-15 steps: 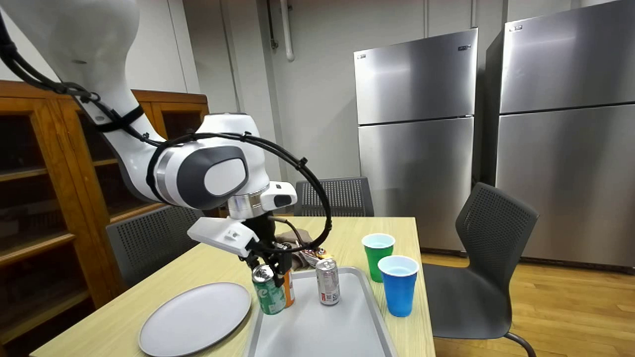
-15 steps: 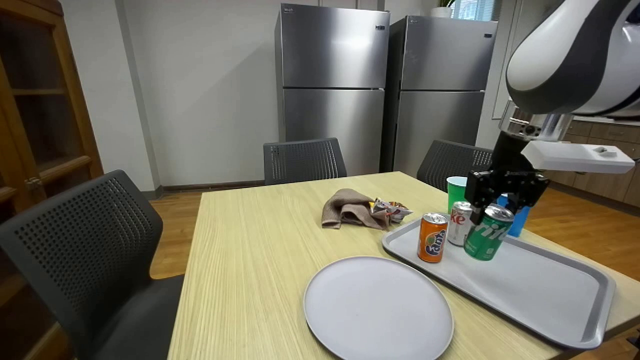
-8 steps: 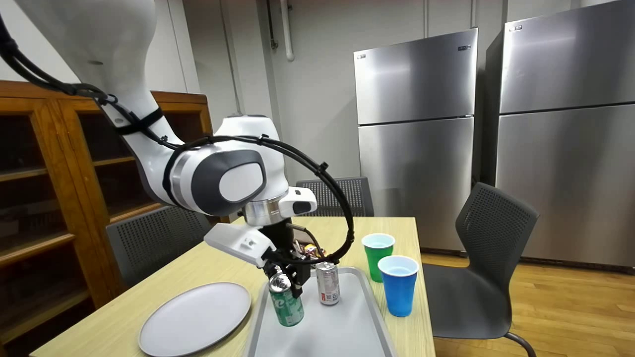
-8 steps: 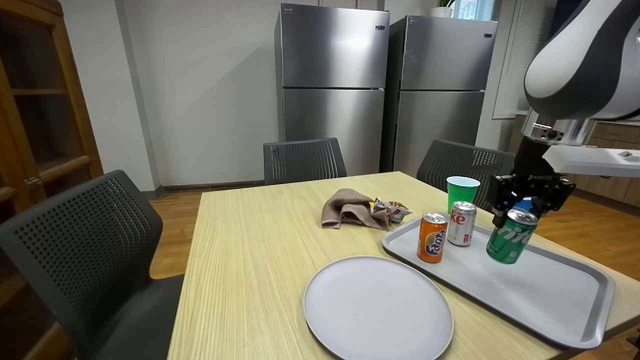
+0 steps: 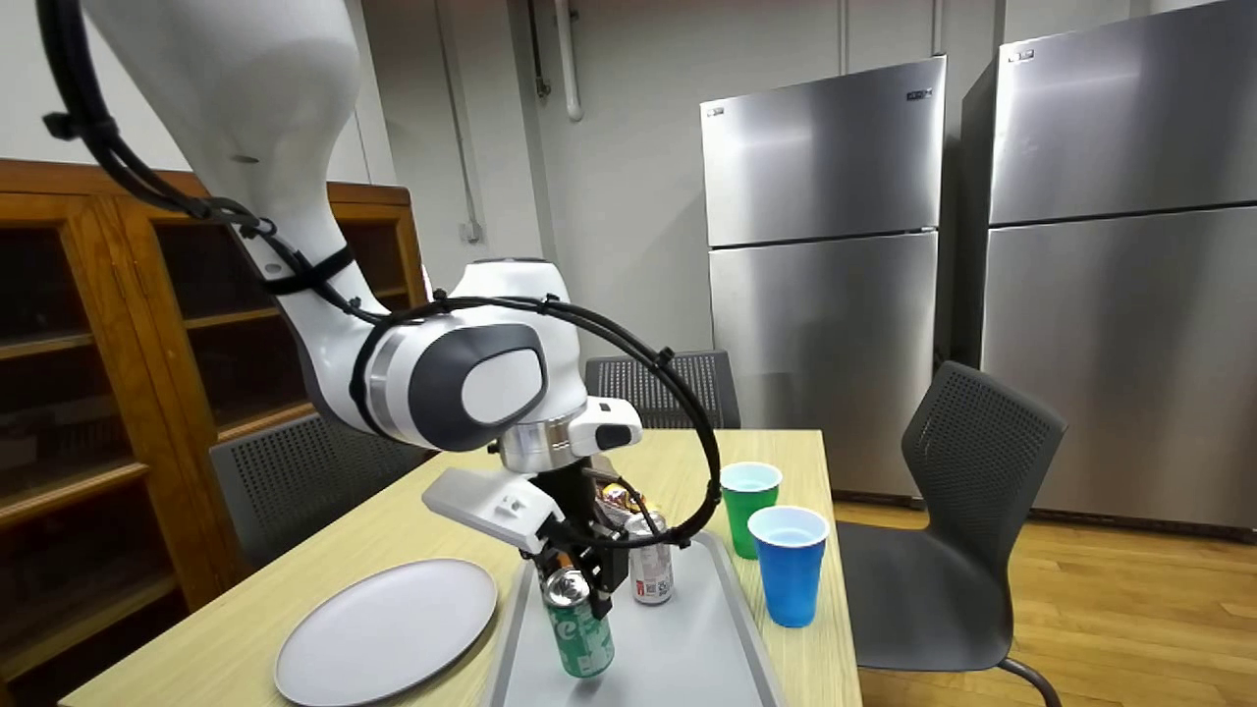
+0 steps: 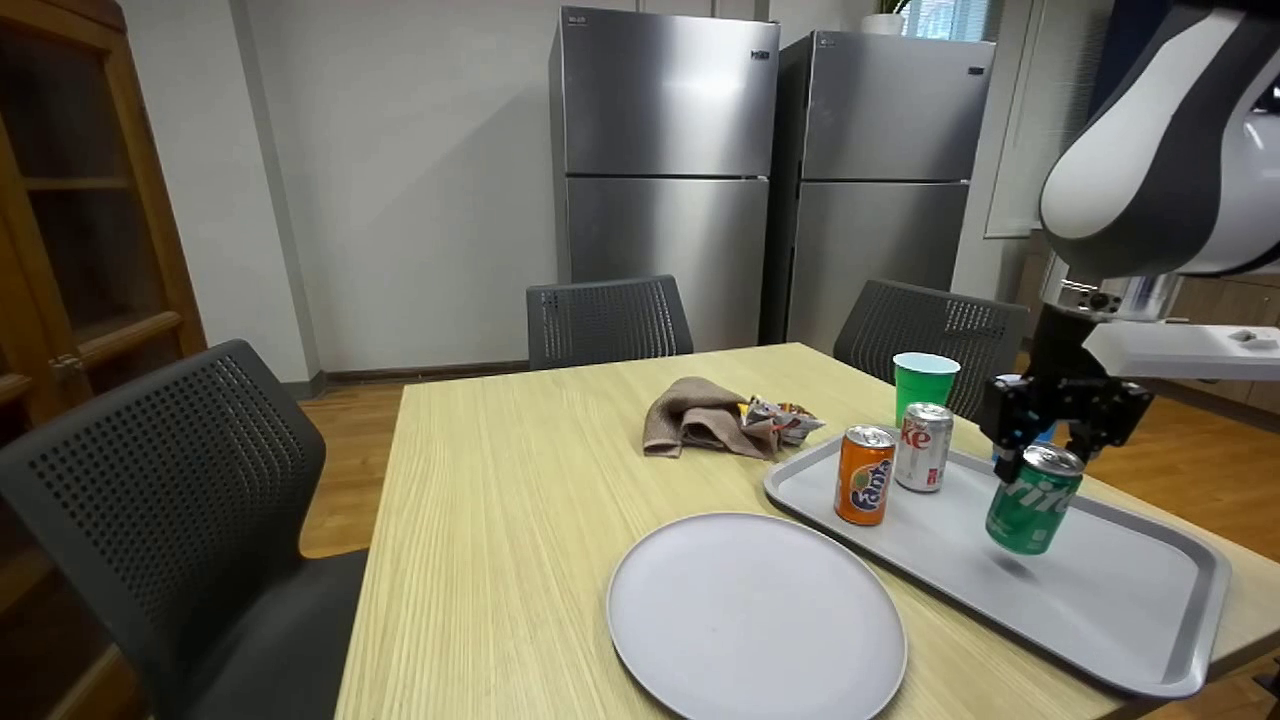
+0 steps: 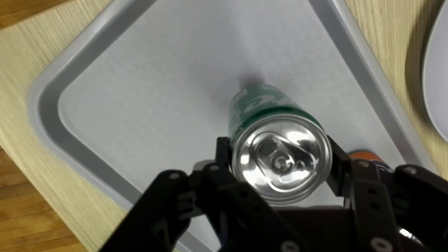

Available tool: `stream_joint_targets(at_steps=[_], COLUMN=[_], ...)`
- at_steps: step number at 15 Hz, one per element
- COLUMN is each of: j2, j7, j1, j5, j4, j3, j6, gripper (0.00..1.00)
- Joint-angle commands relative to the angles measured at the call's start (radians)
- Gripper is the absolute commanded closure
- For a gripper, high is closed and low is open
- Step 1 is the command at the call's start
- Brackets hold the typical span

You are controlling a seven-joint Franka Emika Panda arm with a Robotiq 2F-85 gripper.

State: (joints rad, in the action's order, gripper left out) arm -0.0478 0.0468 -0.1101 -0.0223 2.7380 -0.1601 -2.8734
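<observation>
My gripper point(image 7: 279, 154) is shut on a green Sprite can point(image 7: 264, 101), one finger on each side near its silver top. In both exterior views the can point(image 6: 1035, 510) is slightly tilted and hangs just above the grey tray point(image 6: 1120, 610), with a small shadow under it. The gripper point(image 6: 1055, 430) points down over the tray's middle. An orange Fanta can point(image 6: 865, 475) and a silver Coke can point(image 6: 923, 447) stand upright at one end of the tray. The orange can point(image 7: 365, 155) is partly hidden behind a finger in the wrist view.
A round grey plate point(image 6: 755, 620) lies beside the tray. A green cup point(image 6: 925, 385) and a blue cup point(image 5: 789, 570) stand along the tray's other side. A brown cloth point(image 6: 700, 415) and a snack wrapper point(image 6: 785, 420) lie past the tray's end. Chairs surround the table.
The gripper has carried the green can away from the orange and silver cans, along the tray, then lowered it closer to the tray surface. The other objects have not moved.
</observation>
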Motion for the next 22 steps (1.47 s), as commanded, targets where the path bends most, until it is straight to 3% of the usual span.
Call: stream_joint_targets(at_steps=[1,6,7,8,10,22], j2=[-0.056,-0.092,-0.089,-0.085,-0.068,0.079], j7=[-0.049,-0.075,-0.073,-0.067,-0.056,-0.012], j1=[-0.007,0.002,0.001,0.0,-0.004,0.006], j5=[0.049,0.07,0.063,0.054,0.04,-0.072], j4=[-0.045,-0.074,-0.076,-0.076,-0.076,-0.069], j3=[-0.004,-0.016,-0.014,-0.01,-0.003,0.045], j6=[-0.015,-0.004,0.0,0.002,0.007,0.033], gripper=[0.62,0.62,0.21,0.1,0.0,0.0])
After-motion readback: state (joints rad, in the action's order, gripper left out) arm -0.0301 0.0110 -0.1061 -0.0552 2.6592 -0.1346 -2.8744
